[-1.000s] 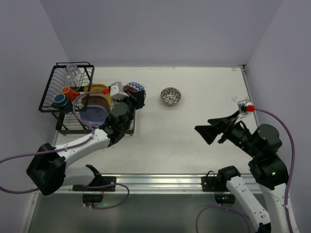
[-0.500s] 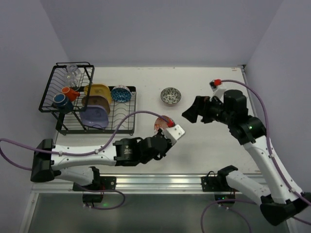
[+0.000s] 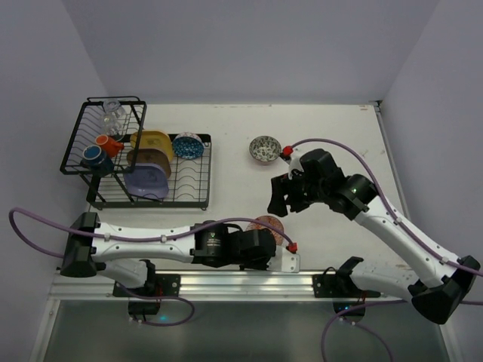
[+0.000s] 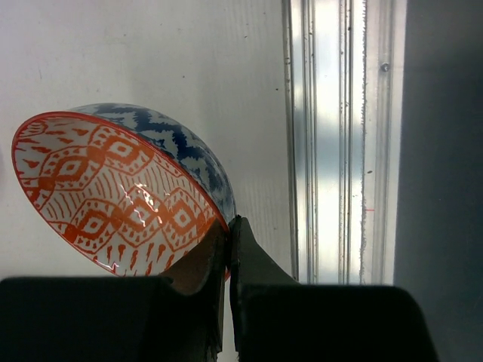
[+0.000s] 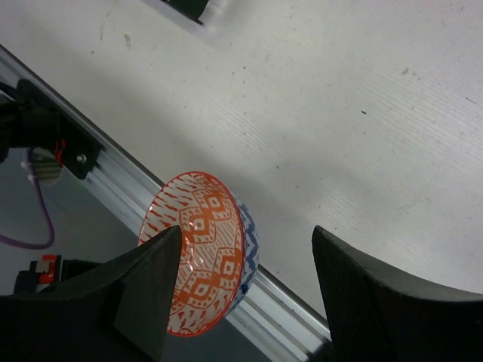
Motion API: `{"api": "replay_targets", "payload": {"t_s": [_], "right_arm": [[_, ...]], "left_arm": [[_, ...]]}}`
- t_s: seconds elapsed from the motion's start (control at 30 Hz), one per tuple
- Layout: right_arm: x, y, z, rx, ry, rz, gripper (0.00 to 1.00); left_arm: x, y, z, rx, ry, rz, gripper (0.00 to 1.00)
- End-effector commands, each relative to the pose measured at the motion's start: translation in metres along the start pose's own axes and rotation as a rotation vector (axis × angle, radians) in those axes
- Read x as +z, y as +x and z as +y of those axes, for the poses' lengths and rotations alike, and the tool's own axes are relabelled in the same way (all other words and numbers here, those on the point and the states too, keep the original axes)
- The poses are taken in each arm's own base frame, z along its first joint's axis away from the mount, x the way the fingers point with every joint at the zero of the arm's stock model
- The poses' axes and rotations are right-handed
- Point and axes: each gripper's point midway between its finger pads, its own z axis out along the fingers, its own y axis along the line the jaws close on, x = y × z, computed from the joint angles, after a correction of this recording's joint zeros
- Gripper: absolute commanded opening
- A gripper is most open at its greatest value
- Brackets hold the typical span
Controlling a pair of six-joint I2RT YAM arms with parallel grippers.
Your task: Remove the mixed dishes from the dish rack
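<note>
My left gripper (image 4: 229, 235) is shut on the rim of a small bowl (image 4: 113, 192), orange-patterned inside and blue-white outside. It holds the bowl tilted on edge near the table's front rail. In the top view the bowl (image 3: 269, 225) sits just past the left gripper (image 3: 264, 237). My right gripper (image 3: 281, 202) hangs right above it, open. In the right wrist view the bowl (image 5: 202, 253) lies between the spread jaws of the right gripper (image 5: 247, 232), nearer the left finger (image 5: 155, 290), without visible contact. The dish rack (image 3: 192, 202) stands at the far left.
The rack holds a yellow plate (image 3: 151, 140), a tan plate (image 3: 148, 159), a lavender plate (image 3: 145, 182), a blue-white bowl (image 3: 187, 145), an orange mug (image 3: 110, 143), a dark mug (image 3: 94, 155) and a clear glass (image 3: 113, 115). A speckled bowl (image 3: 265, 148) sits on the table. The aluminium rail (image 4: 339, 136) runs along the front edge.
The left arm lifted the bowl out of the rack and carried it right, to the front edge. The right arm swung left and down over it, its jaws narrowing somewhat.
</note>
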Motion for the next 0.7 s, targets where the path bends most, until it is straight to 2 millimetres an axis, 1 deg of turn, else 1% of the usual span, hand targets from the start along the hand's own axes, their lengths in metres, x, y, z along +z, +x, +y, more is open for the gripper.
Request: {"api": "replay_targets", "payload": {"t_s": [0.0, 0.03, 0.1, 0.13, 0.17, 0.33, 0.4, 0.47, 0.57, 0.67], "right_arm": [[0.006, 0.021, -0.014, -0.047, 0.095, 0.085, 0.68], [0.007, 0.028, -0.016, -0.054, 0.108, 0.113, 0.67], [0.009, 0.034, -0.019, -0.055, 0.127, 0.130, 0.59], [0.009, 0.040, -0.020, -0.059, 0.127, 0.148, 0.56], [0.009, 0.042, -0.019, -0.060, 0.126, 0.154, 0.51], [0.008, 0.059, -0.025, -0.077, 0.178, 0.211, 0.47], [0.011, 0.063, -0.027, -0.073, 0.194, 0.230, 0.43], [0.015, 0.068, -0.028, -0.076, 0.198, 0.252, 0.39], [0.020, 0.071, -0.027, -0.077, 0.188, 0.266, 0.38], [0.027, 0.069, -0.023, -0.075, 0.164, 0.264, 0.38]], "left_arm": [[-0.010, -0.019, 0.001, 0.106, 0.071, -0.028, 0.00], [-0.011, -0.022, 0.004, 0.111, 0.065, -0.031, 0.00], [-0.008, -0.019, 0.007, 0.112, 0.068, -0.015, 0.00], [-0.008, -0.021, 0.010, 0.113, 0.065, -0.015, 0.00], [-0.008, -0.020, 0.011, 0.113, 0.064, -0.010, 0.00], [0.000, -0.011, 0.020, 0.110, 0.059, 0.049, 0.00], [0.002, -0.006, 0.024, 0.107, 0.052, 0.074, 0.00], [0.002, -0.005, 0.027, 0.110, 0.047, 0.079, 0.00], [0.002, -0.004, 0.031, 0.109, 0.034, 0.082, 0.00], [0.003, -0.003, 0.034, 0.108, 0.024, 0.081, 0.00]]}}
